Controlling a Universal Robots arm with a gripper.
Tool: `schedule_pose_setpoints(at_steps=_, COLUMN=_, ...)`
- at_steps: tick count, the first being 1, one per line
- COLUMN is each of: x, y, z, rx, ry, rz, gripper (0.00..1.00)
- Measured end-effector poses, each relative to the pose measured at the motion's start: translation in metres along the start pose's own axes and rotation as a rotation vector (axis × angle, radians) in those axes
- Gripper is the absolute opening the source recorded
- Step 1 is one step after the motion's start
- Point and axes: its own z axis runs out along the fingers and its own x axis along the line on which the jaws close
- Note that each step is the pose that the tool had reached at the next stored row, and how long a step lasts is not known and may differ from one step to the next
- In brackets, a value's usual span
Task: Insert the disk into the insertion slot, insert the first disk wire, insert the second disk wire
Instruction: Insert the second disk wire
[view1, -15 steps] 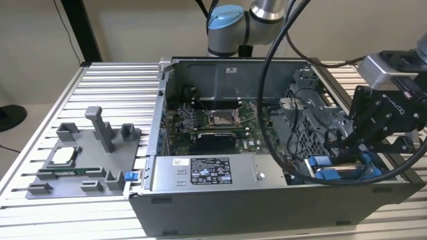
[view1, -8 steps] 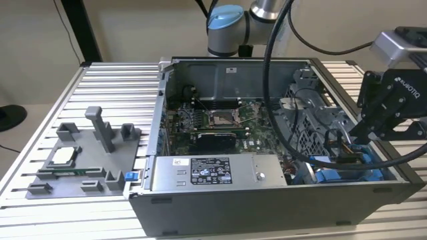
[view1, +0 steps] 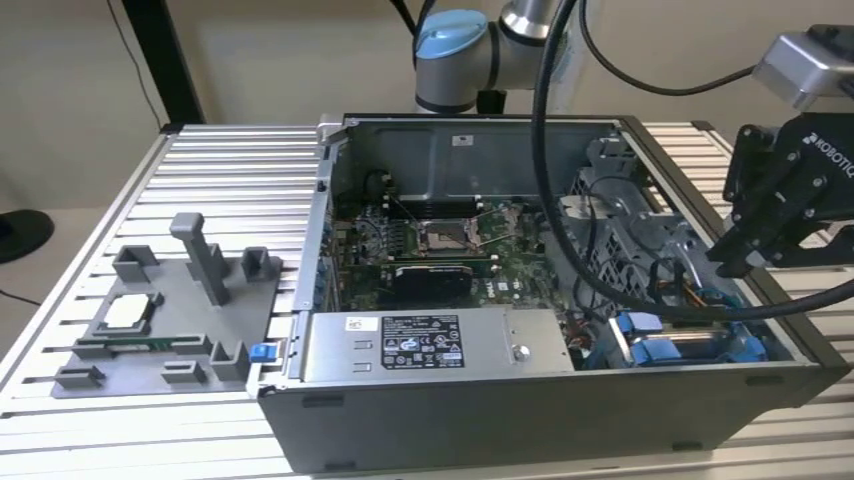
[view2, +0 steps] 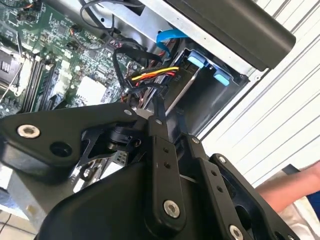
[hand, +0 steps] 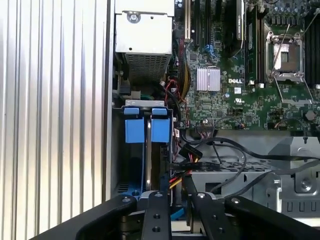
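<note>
The disk (hand: 148, 150) stands on edge inside the insertion slot (view1: 687, 345) at the case's front corner on the exterior view's right. Its blue carrier tabs (hand: 146, 130) stick out, and its silver side (view2: 182, 90) shows in the second wrist view. My black gripper (view1: 731, 268) hangs over that corner, just above the slot. A bundle of yellow, red and black wires (view2: 155, 74) runs below my fingertips, and the gripper (view2: 157, 112) is open above its dark connector. The same wire (hand: 186, 169) shows in the first wrist view, lying in the case below the fingers (hand: 156, 202) beside the disk's rear end.
The open computer case (view1: 534, 410) lies on a slatted metal table (view1: 227, 170). Inside are the motherboard (view1: 441, 240), a labelled power-supply box (view1: 427, 345) and a perforated grey cage (hand: 235, 180). A grey fixture (view1: 160, 320) stands on the exterior view's left. A person's arm (view2: 295, 190) is nearby.
</note>
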Motion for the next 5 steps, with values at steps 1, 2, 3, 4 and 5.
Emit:
schedule_pose_setpoints(at_steps=1, x=0.0000, y=0.0000, z=0.0000, rx=0.0000, ry=0.0000, rz=0.000, gripper=1.00)
schedule_pose_setpoints(at_steps=2, x=0.0000, y=0.0000, z=-0.0002, rx=0.0000, ry=0.0001, rz=0.000, gripper=1.00)
schedule_pose_setpoints(at_steps=3, x=0.0000, y=0.0000, z=-0.0002, rx=0.0000, ry=0.0001, rz=0.000, gripper=1.00)
schedule_pose_setpoints(at_steps=4, x=0.0000, y=0.0000, z=-0.0002, rx=0.0000, ry=0.0001, rz=0.000, gripper=1.00)
schedule_pose_setpoints(at_steps=5, x=0.0000, y=0.0000, z=-0.0002, rx=0.0000, ry=0.0001, rz=0.000, gripper=1.00)
